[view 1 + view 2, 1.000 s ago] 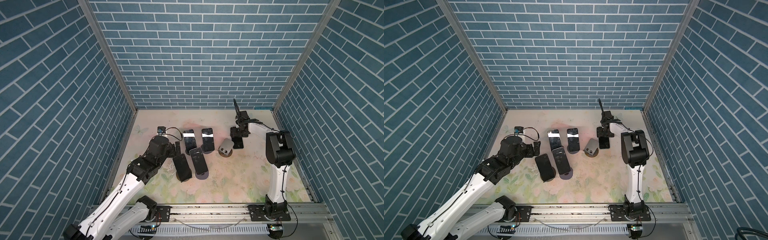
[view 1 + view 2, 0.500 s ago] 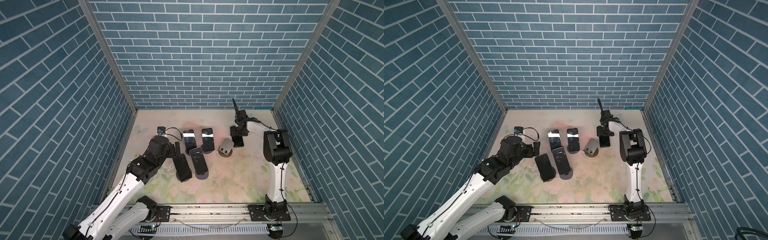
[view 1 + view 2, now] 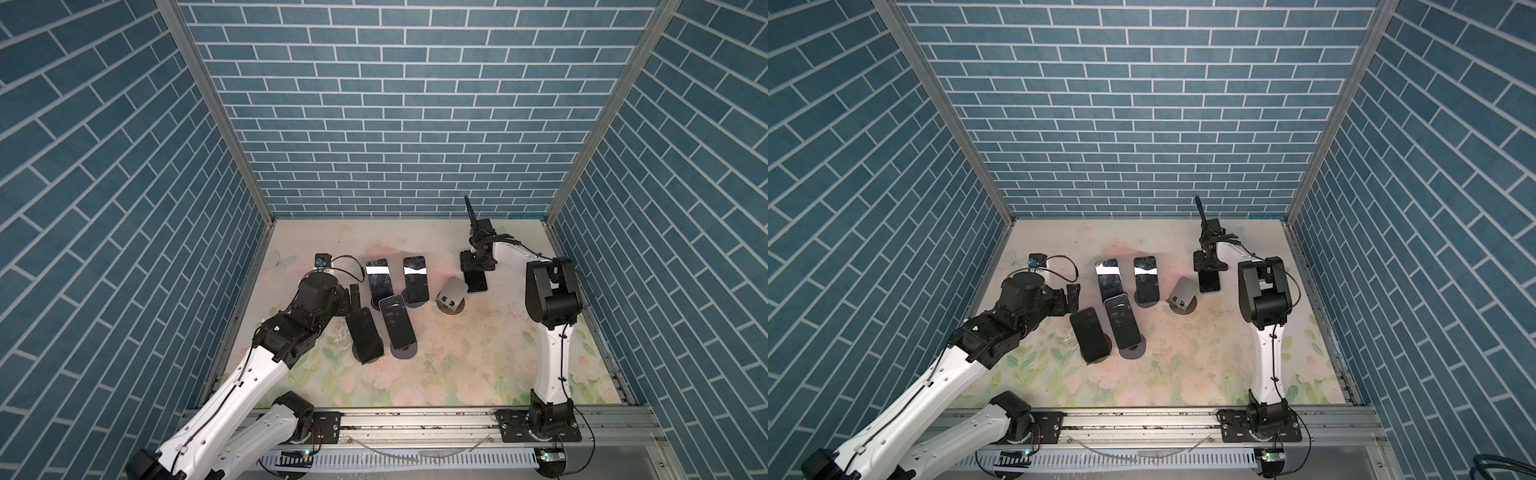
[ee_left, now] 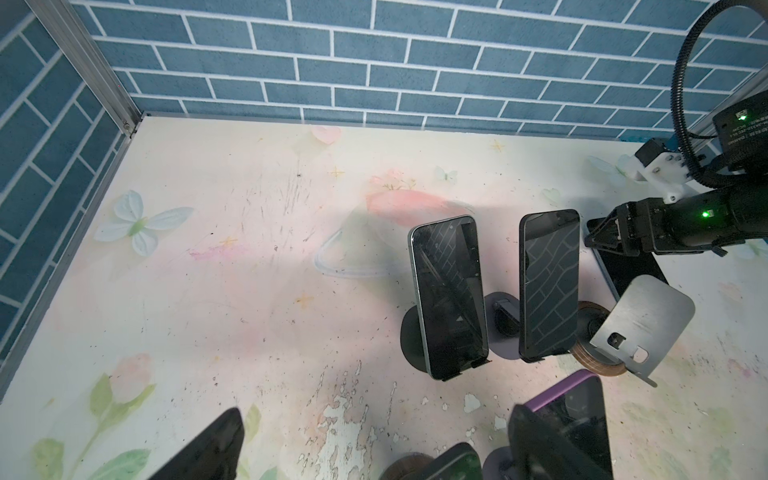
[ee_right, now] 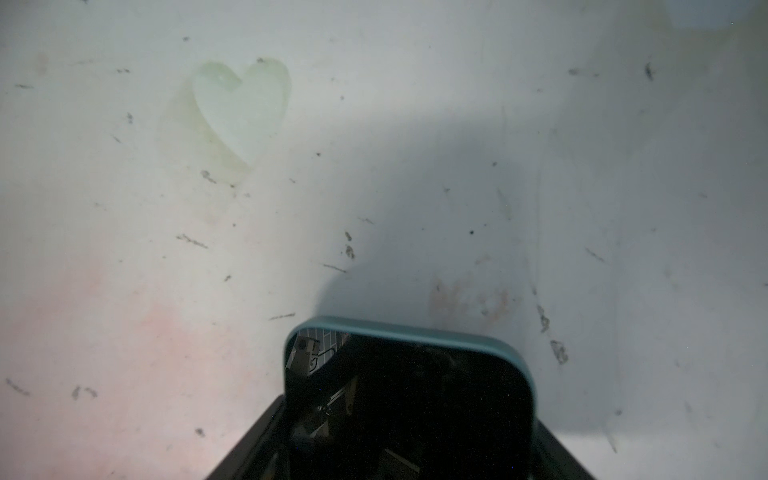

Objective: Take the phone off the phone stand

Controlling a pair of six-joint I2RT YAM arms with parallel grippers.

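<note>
Fingers [image 5: 257, 457] of right gripper [image 3: 477, 267] clamp teal-cased phone [image 3: 477, 284] by long edges at far end. Phone off grey stand [image 3: 451, 296], just behind it, low over mat [image 3: 457, 353], screen up, roughly flat. Long axis runs back wall to front, free end toward front. Left gripper [image 4: 374, 415] spread wide, holding nothing, near other phones [image 3: 415, 280].

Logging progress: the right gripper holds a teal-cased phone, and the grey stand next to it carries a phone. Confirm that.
One thing is wrong: the grey stand carries no phone. Its plate is bare, as the left wrist view shows. The rest holds: the right gripper is closed on the teal-cased phone, next to that stand.
</note>
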